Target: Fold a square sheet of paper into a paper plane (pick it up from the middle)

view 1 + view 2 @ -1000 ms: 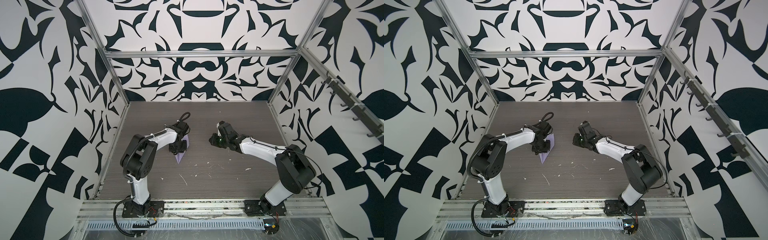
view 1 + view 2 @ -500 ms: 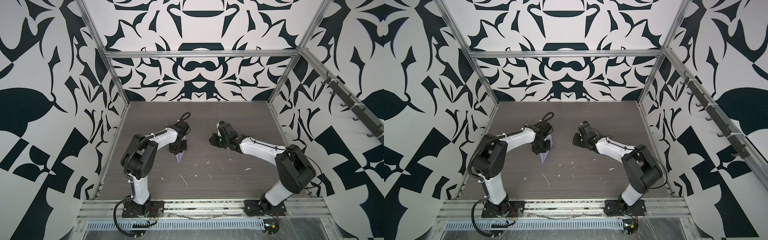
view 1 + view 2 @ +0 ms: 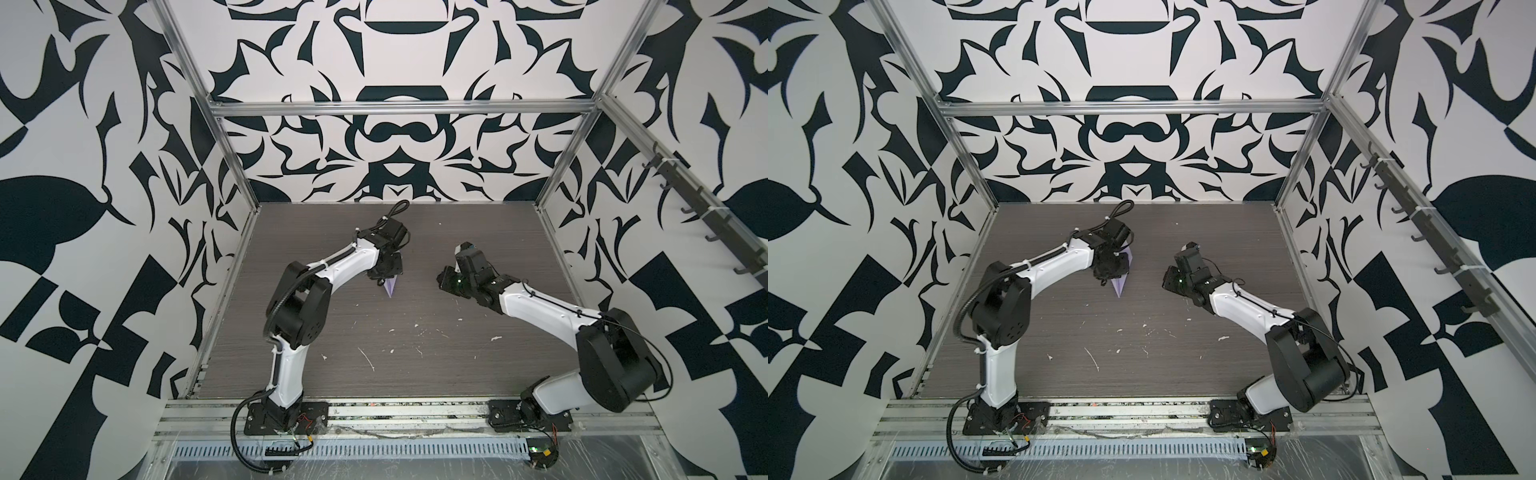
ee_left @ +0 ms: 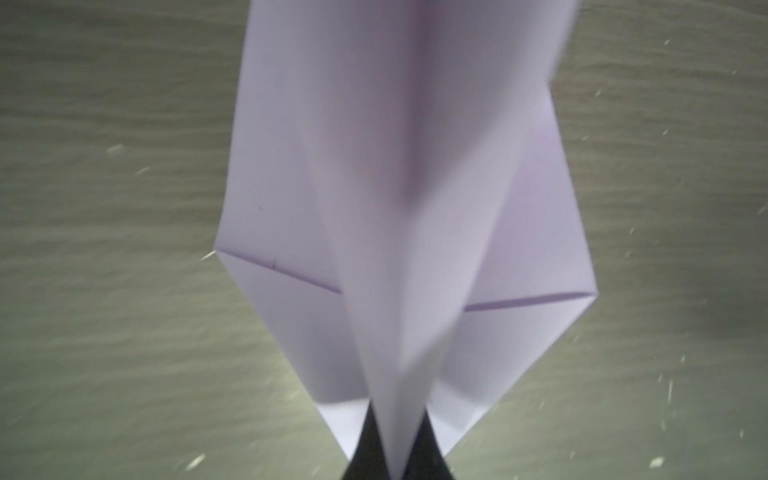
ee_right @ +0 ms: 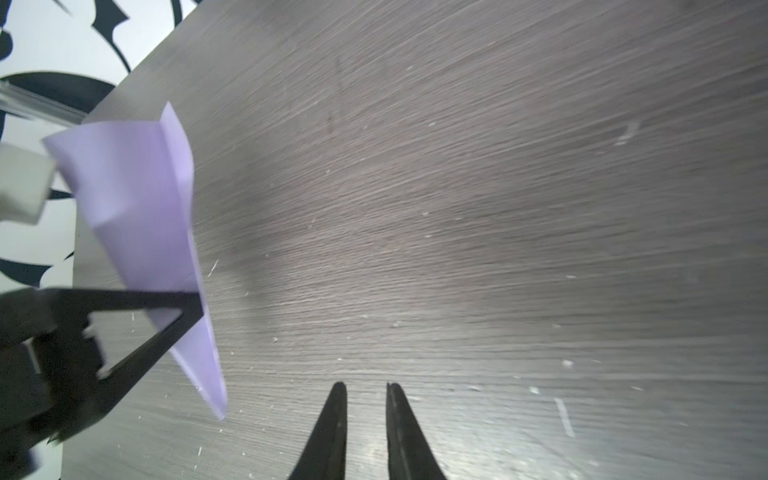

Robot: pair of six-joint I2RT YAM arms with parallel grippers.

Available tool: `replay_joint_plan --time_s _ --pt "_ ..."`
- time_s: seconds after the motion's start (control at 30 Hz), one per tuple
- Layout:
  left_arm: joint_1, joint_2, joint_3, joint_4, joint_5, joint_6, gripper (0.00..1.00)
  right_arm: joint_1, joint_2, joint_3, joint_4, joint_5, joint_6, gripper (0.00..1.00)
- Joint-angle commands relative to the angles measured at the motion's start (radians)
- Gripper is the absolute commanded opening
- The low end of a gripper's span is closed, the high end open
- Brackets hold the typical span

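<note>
Mostly hidden beneath the left tool (image 3: 386, 276) in both top views, the paper plane (image 3: 392, 288) is pinched fast; the right tool (image 5: 365, 399), slightly parted, is empty. The paper plane has shifted nearer it.

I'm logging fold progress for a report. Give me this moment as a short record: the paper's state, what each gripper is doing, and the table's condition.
paper: paper plane, lilac, folded into a slim dart with lengthwise creases
held by: left gripper, shut on the central fold
plane pose: nose toward the near edge in both top views; appears lifted off the table
right gripper: jaws slightly apart, empty, beside the plane, not touching it
table surface: dark wood grain with scattered white flecks
</note>
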Motion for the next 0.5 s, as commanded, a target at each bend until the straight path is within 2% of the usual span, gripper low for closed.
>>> replay_joint_plan --time_s 0.0,0.17,0.47 --pt "-0.009 0.063 0.069 -0.096 -0.060 -0.037 0.06 -0.012 -0.054 -0.018 -0.037 0.015 -0.026 0.22" --pt "-0.019 0.111 0.102 -0.079 -0.016 -0.018 0.09 -0.011 -0.087 -0.038 -0.051 0.006 -0.039 0.22" --pt "-0.028 0.194 0.154 -0.108 -0.055 -0.023 0.11 -0.013 -0.087 -0.065 -0.023 -0.018 -0.037 0.22"
